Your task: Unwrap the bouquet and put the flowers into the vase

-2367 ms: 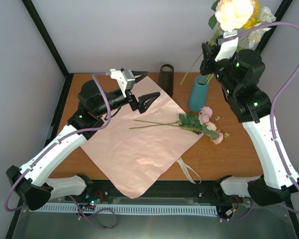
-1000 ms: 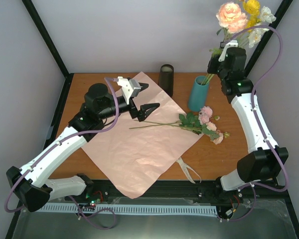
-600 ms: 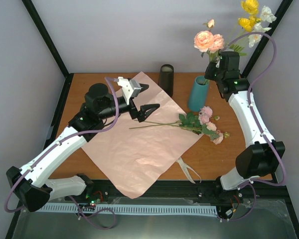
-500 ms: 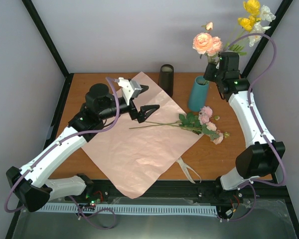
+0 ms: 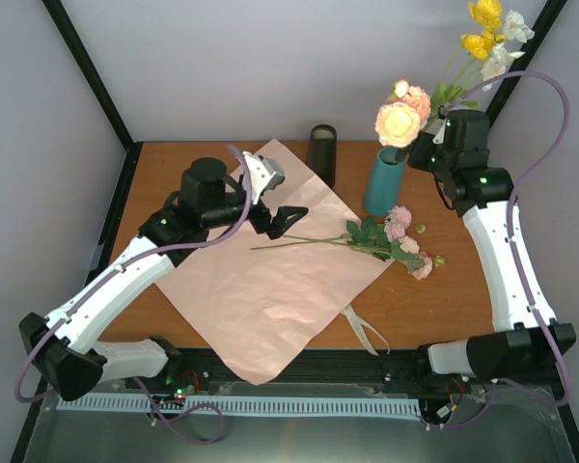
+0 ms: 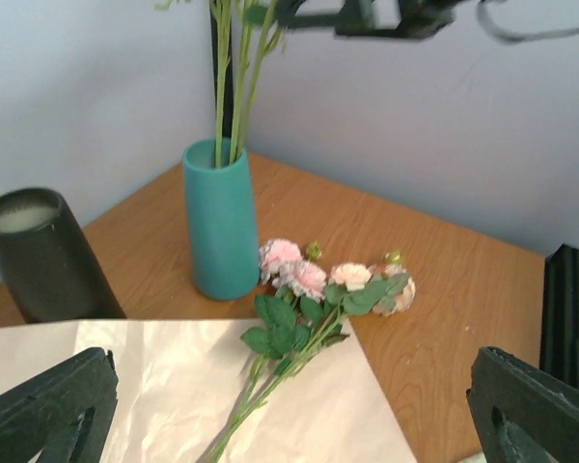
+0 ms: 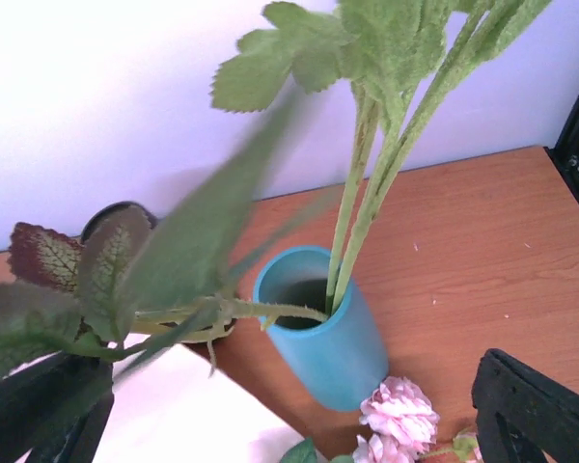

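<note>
While the left gripper (image 6: 289, 410) and right gripper (image 7: 285, 400) are held with their fingers wide apart and empty, tall green-stemmed peach-pink roses (image 5: 398, 123) are seen standing in the teal cylindrical vase (image 5: 384, 181). A small pink-blossomed spray (image 5: 398, 234) is seen lying at the vase's six o'clock.

dark cylinder (image 5: 321, 152): upright, table's far side | table (image 5: 454, 299): brown wood

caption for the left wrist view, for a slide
Stems stand in the teal vase; a pink-flowered sprig lies beside it.
</note>
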Robot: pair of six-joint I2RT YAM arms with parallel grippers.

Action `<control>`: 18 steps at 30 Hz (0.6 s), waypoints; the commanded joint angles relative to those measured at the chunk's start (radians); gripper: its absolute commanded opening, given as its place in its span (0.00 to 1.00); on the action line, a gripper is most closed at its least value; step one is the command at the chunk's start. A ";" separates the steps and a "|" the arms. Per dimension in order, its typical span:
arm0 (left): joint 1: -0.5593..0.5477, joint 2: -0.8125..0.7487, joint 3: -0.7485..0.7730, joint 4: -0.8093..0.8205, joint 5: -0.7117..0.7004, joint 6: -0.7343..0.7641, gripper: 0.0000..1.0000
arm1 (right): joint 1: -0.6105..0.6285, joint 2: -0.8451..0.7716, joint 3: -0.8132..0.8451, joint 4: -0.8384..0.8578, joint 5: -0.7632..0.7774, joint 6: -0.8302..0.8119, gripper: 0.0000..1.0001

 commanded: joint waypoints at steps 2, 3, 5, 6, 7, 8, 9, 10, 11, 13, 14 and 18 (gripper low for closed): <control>-0.008 0.049 0.054 -0.093 -0.036 0.095 1.00 | -0.006 -0.093 -0.016 -0.089 -0.073 -0.016 1.00; -0.008 0.062 0.057 -0.106 -0.037 0.116 0.99 | -0.006 -0.112 -0.018 -0.103 -0.084 -0.018 1.00; -0.008 0.089 0.065 -0.131 -0.043 0.150 0.99 | -0.006 -0.149 -0.028 -0.132 -0.099 -0.018 1.00; -0.007 0.103 0.069 -0.144 -0.044 0.165 0.99 | -0.006 -0.176 -0.035 -0.147 -0.098 -0.016 1.00; -0.008 0.119 0.073 -0.157 -0.043 0.178 0.99 | -0.006 -0.195 -0.043 -0.158 -0.089 -0.010 1.00; -0.008 0.132 0.079 -0.168 -0.039 0.189 0.98 | -0.006 -0.215 -0.051 -0.166 -0.079 -0.006 1.00; -0.008 0.143 0.082 -0.180 -0.028 0.199 0.97 | -0.006 -0.232 -0.062 -0.170 -0.074 -0.005 1.00; -0.008 0.148 0.082 -0.189 -0.016 0.208 0.97 | -0.006 -0.246 -0.072 -0.171 -0.070 -0.003 1.00; -0.008 0.152 0.079 -0.196 -0.005 0.213 0.96 | -0.006 -0.257 -0.085 -0.169 -0.067 -0.004 1.00; -0.009 0.150 0.066 -0.196 0.016 0.205 0.95 | -0.006 -0.268 -0.109 -0.152 -0.061 -0.002 1.00; -0.008 0.144 0.052 -0.187 0.025 0.192 0.94 | -0.006 -0.268 -0.119 -0.139 -0.062 -0.001 1.00; -0.007 0.105 -0.006 -0.138 0.054 0.122 0.92 | -0.006 -0.208 -0.096 -0.103 -0.064 0.006 1.00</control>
